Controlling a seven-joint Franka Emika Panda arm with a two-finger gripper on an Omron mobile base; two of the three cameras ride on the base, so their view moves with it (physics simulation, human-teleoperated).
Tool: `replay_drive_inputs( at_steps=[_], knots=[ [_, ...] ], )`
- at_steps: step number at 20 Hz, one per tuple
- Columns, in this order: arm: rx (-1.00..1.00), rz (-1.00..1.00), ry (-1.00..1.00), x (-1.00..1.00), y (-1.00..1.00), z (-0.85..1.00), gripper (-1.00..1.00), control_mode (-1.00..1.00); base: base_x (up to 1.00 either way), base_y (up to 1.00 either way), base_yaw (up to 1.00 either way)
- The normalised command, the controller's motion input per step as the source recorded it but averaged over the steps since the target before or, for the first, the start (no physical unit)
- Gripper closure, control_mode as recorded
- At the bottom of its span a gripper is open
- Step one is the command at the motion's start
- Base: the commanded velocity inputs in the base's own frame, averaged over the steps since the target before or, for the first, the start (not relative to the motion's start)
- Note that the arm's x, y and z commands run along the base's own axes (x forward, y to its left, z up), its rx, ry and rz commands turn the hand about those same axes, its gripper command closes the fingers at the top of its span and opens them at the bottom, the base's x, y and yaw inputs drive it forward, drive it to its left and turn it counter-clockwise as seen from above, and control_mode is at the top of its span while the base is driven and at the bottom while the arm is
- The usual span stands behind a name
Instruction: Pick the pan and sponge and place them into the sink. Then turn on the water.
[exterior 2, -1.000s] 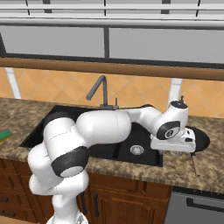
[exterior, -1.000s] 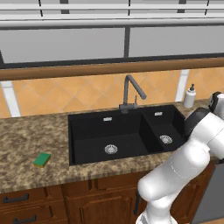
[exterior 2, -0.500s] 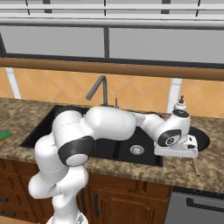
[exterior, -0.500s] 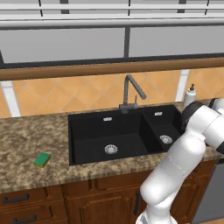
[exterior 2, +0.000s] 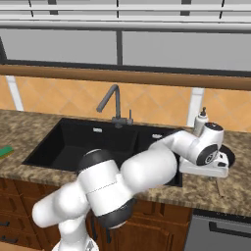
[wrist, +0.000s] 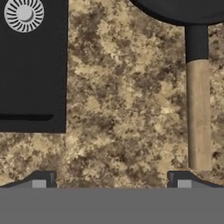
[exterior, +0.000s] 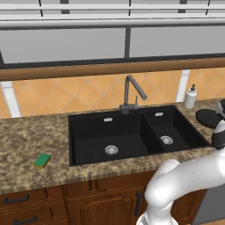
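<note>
Since a second ago the arm has swung further right and lower, so that the hand now hangs over the granite counter (wrist: 118, 100) to the right of the sink (exterior: 88, 132), just short of the pan (exterior: 210, 117). Everything else has stayed where it was.

Seen from the hand, the gripper (wrist: 111, 180) looks straight down on the speckled counter, and its two dark fingertips (wrist: 43, 179) stand wide apart with nothing between them. The pan's light wooden handle (wrist: 199, 114) runs up the right side of that view, its free end just above the right fingertip, and joins a short black neck below the pan's round black rim at the top edge. A corner of the narrower basin with its round silver drain (wrist: 24, 14) fills the upper left.

From the right base view the pan lies on the counter right of the sink, mostly hidden behind the white wrist (exterior 2: 208, 149), with its thin handle pointing toward the counter's front edge. A white soap dispenser (exterior: 190, 96) stands near the wall just behind the pan. The dark gooseneck faucet (exterior: 131, 93) rises behind the right part of the larger basin.

The sponge (exterior: 42, 160), green on top, lies on the counter left of the sink, well apart from the arm. Both basins hold nothing but their drains.
</note>
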Motion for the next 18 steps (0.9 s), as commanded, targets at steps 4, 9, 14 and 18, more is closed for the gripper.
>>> replay_drive_inputs(
  at_steps=[4, 9, 14, 18],
  knots=[
    [0.03, 0.0, 0.05, 0.05, -0.17, -0.11, -1.0, -1.0, 0.0, 0.0, 0.0],
    [0.03, 0.0, 0.04, 0.01, -0.17, -0.18, -1.0, -1.0, 0.0, 0.0, 0.0],
    [0.04, 0.0, 0.0, 0.07, -0.22, -0.11, -1.0, -1.0, 0.0, 0.0, 0.0],
    [0.03, 0.0, 0.0, 0.07, -0.26, -0.14, -1.0, -1.0, 0.0, 0.0, 0.0]
  ],
)
